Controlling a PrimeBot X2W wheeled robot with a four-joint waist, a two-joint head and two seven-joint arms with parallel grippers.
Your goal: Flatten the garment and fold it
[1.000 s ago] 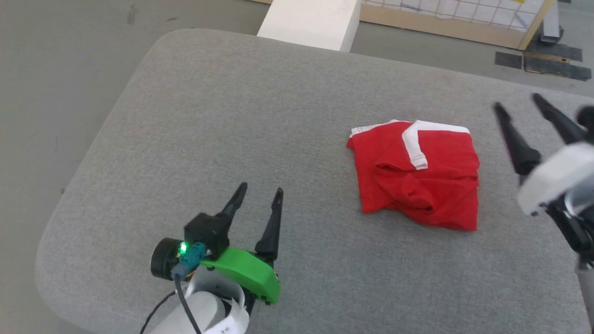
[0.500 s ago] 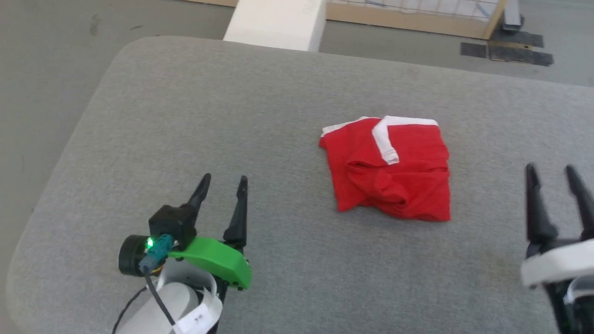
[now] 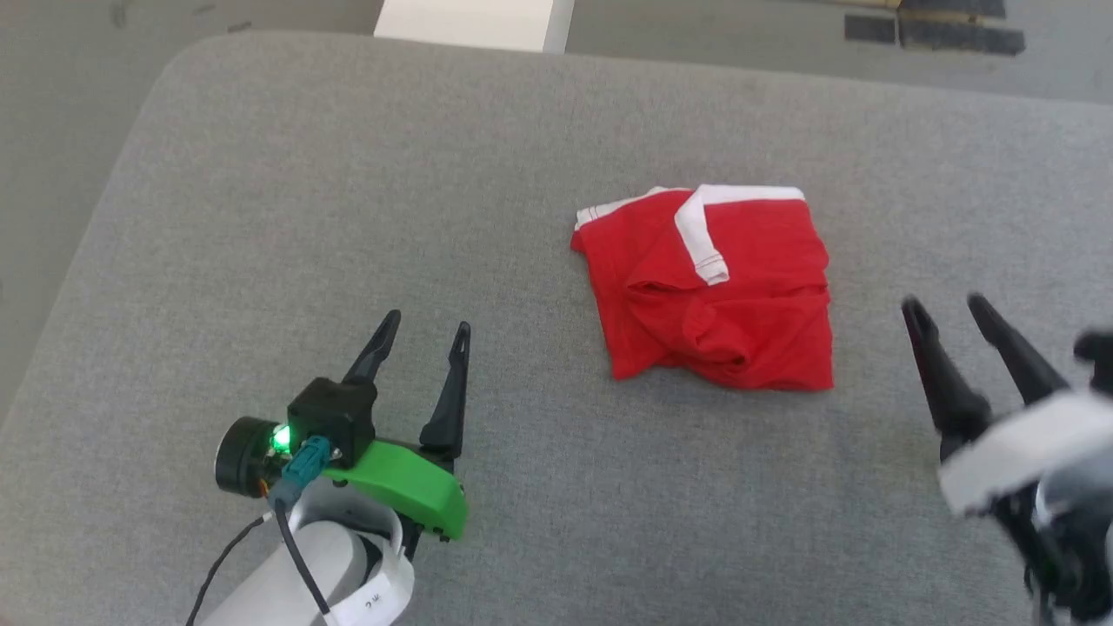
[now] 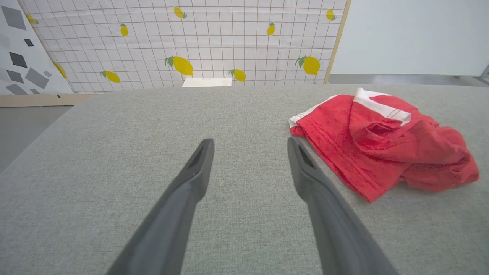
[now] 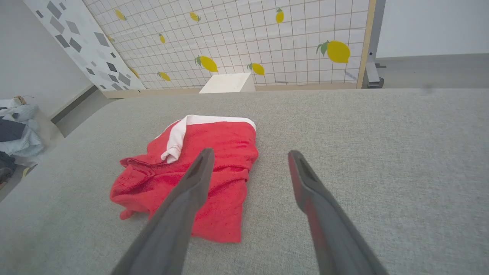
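Left claw (image 3: pixel 428 322) at lower left over grey padded counter (image 3: pixel 348 174), fingers spread, holding nothing. Garment (image 3: pixel 722 304) lies centre-right on counter: rumpled red heap, white stripe across top. Right claw (image 3: pixel 945 303) near garment's right side, fingers spread, holding nothing.

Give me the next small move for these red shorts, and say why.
Probably ease the right gripper toward the nearest edge of the red shorts to pinch it. The shorts lie crumpled on the grey cushion, neither gripper touches them, and both are open. The right one looks closer than the left gripper.
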